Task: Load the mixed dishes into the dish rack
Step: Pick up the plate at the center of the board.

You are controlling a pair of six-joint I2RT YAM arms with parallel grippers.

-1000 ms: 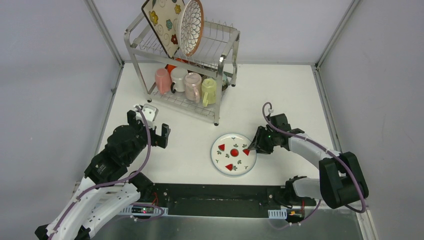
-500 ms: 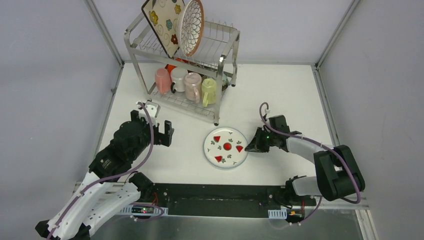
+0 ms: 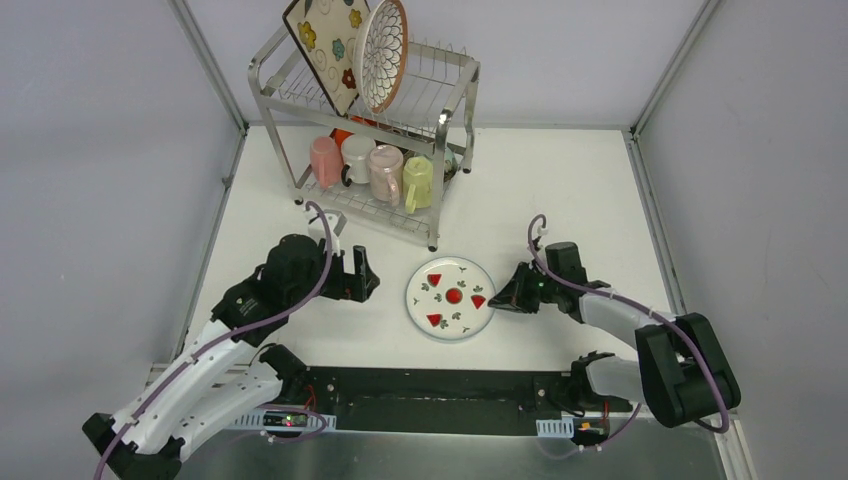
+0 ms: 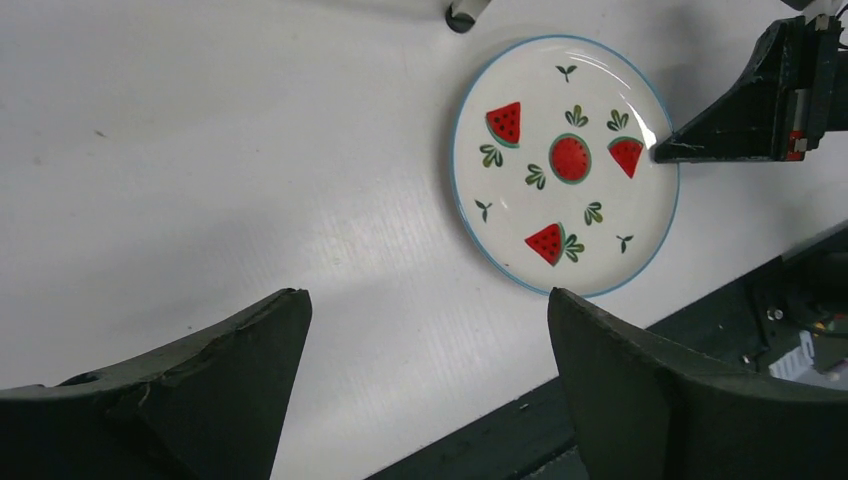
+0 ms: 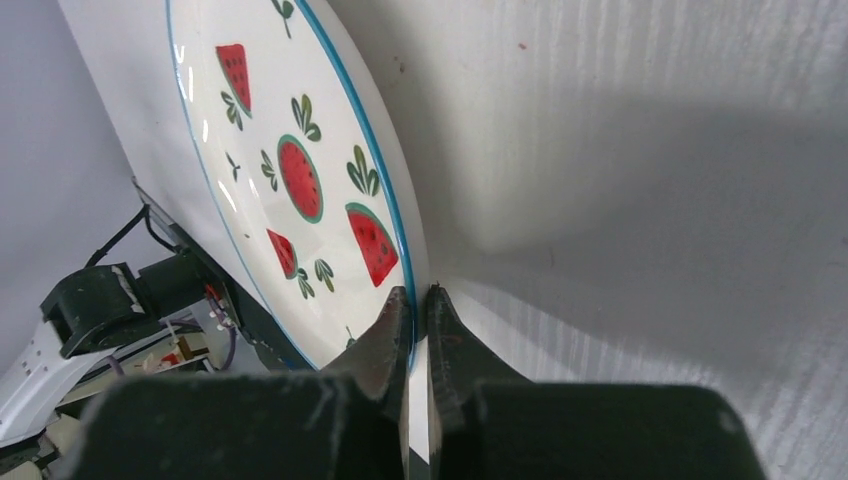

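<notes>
The white red-marked plate (image 3: pixel 450 297) (image 4: pixel 565 165) (image 5: pixel 300 180), blue-rimmed with watermelon slices, is on the table below the dish rack (image 3: pixel 440 190). My right gripper (image 3: pixel 499 299) (image 5: pixel 418 292) is shut on the plate's right rim, one finger over it and one under. To the plate's left, my left gripper (image 3: pixel 368 280) (image 4: pixel 426 295) is open, empty and above the table. On the rack's top tier stand the square floral plate (image 3: pixel 322 40) and the petal-pattern plate (image 3: pixel 382 52). Its lower tier holds several mugs (image 3: pixel 385 172).
A black strip (image 3: pixel 440 385) carrying the arm bases runs along the near edge, close below the plate. An orange bowl (image 3: pixel 342 133) peeks out behind the mugs. Grey walls close in the table on the left, right and far sides.
My right gripper has shut on the plate's rim, and the plate has slid left and slightly up. The left arm has swung right, toward the plate.
</notes>
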